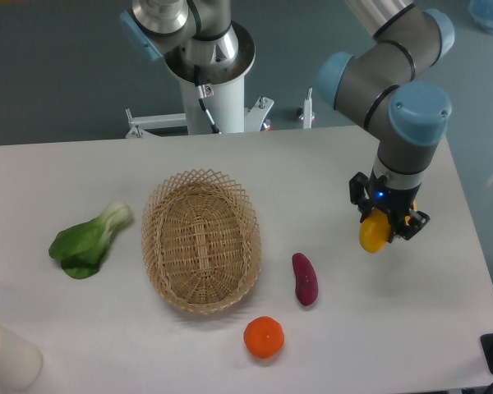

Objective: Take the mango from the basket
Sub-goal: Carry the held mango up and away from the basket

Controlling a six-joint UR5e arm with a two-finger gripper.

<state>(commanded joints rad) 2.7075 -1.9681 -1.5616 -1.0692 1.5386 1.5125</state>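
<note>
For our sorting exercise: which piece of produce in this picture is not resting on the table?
The mango. It is held in the gripper above the table's right side, while the orange, the purple vegetable and the leafy green all lie on the tabletop.

White tabletop (82,172) carries: wicker basket (201,240) centre-left, leafy green (89,240) to its left, purple oblong vegetable (305,279) just right of the basket, round orange fruit (264,337) near the front edge, and a whitish cylinder (6,355) at the front-left corner.
</note>
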